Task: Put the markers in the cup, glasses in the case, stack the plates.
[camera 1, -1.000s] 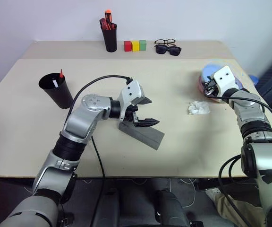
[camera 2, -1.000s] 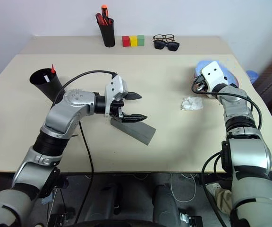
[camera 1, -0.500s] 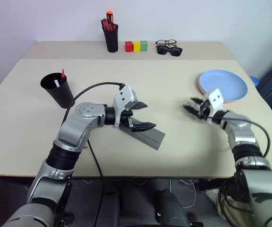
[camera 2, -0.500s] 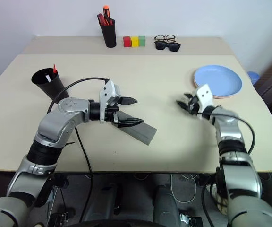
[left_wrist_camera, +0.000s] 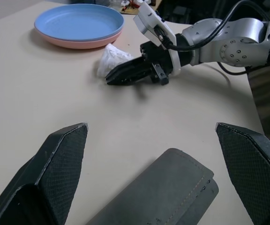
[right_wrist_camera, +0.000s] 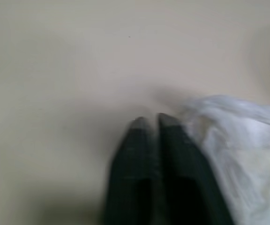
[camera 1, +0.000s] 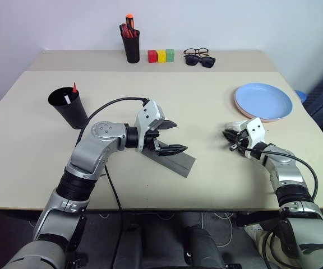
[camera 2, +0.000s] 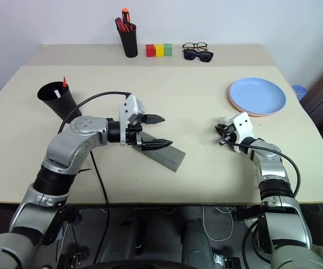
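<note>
Left gripper (camera 1: pixel 170 136): hovering just over the near end of the grey case (camera 1: pixel 172 160), its two black fingers spread wide, nothing between them.
Right gripper (camera 1: pixel 229 139): low over the table (camera 1: pixel 206 95), fingers pressed together, tips right beside a crumpled white wad (left_wrist_camera: pixel 111 57); from the wrist camera they look shut with nothing pinched, and the wad sits just alongside them.
Case: lying flat and slantwise near the middle of the table, lid down, under the left gripper's fingers.
Plates: and there they are, stacked — the light blue plate (camera 1: pixel 263 101) sits on the pink plate (left_wrist_camera: pixel 74 44), whose rim peeks out underneath, over on the right side of the table beyond the right gripper.
Cup (camera 1: pixel 67 106): on the left side of the table, well apart from both grippers.
Markers: a red marker (camera 1: pixel 73 87) tip and a white marker (camera 1: pixel 65 98) barrel poke up from inside the cup.
Glasses: I can't tell where the wire-framed pair is; the closed case shows nothing.
Back edge: a black pen holder (camera 1: pixel 131 45) full of red-orange pens, three small coloured blocks (camera 1: pixel 161 55), and a pair of black spectacles (camera 1: pixel 195 51) touching a pair of sunglasses (camera 1: pixel 201 59).
</note>
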Motion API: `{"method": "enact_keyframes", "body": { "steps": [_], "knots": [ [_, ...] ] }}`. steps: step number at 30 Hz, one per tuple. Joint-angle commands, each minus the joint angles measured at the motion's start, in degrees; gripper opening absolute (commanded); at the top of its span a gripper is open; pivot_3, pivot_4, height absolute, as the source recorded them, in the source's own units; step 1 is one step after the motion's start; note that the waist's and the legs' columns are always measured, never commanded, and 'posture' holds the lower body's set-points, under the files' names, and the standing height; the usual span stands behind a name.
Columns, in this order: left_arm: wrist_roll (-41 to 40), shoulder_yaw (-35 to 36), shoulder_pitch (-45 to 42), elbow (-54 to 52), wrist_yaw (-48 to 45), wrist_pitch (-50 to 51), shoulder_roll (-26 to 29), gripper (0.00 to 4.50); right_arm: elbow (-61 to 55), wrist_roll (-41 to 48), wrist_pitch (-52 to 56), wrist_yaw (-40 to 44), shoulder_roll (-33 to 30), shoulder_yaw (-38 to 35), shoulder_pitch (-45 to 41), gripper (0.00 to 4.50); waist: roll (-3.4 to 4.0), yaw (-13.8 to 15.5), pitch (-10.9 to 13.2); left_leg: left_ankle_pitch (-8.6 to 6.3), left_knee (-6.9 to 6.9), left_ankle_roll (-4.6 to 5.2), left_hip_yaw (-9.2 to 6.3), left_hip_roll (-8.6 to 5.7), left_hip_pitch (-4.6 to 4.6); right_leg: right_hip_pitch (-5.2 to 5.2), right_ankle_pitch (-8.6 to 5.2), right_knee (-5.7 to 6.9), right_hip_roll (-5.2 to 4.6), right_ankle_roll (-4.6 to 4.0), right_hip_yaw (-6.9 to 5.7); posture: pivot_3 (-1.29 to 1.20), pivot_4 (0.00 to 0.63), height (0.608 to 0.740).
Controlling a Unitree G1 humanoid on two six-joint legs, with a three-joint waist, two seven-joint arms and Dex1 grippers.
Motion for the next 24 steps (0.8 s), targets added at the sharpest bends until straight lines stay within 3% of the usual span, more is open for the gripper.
{"method": "enact_keyframes", "body": {
  "steps": [1,12,17,20,24],
  "knots": [
    [-0.80,0.58,-1.13,-1.05,0.19,-0.63,0.37,4.50,-1.07,0.19,0.06,-1.36,-0.40,-1.10,0.43,0.04,0.00,-0.01,0.00,0.00,0.00,0.00,0.00,0.00,0.00,0.00,0.00,0.00,0.00,0.00,0.00,0.00,0.150,0.740],
    [-0.94,-0.09,-1.44,-0.39,-0.02,-1.11,0.13,4.50,-18.78,3.65,0.98,-7.71,0.07,-5.11,3.54,0.04,0.01,-0.03,0.00,0.00,-0.04,0.00,-0.01,0.01,0.01,-0.03,0.00,0.01,0.00,0.00,0.00,0.00,0.150,0.740],
    [-0.80,-0.52,-1.74,0.31,-0.19,-1.66,-0.18,4.50,-21.68,4.29,4.91,-9.37,-1.14,-6.94,5.75,0.04,0.00,0.18,0.00,0.00,-0.03,0.00,0.01,0.00,0.00,-0.02,-0.01,-0.01,0.00,-0.01,0.01,0.00,0.150,0.740],
    [-0.66,-0.61,-1.99,0.90,-0.29,-2.06,-0.36,4.50,-20.96,4.11,5.36,-10.03,-1.84,-7.69,5.94,0.88,0.00,0.12,0.01,0.00,-0.03,0.00,0.02,0.00,-0.01,-0.02,-0.02,-0.03,-0.01,-0.03,0.01,0.00,0.150,0.740],
    [-0.60,-0.71,-2.23,1.41,-0.35,-2.40,-0.56,4.50,-18.24,3.44,4.09,-10.26,-2.58,-7.60,3.05,2.84,0.00,-0.17,0.01,0.00,-0.05,0.01,0.01,0.01,0.00,-0.04,-0.02,-0.02,0.00,-0.04,0.01,0.00,0.150,0.740]
  ]
}}
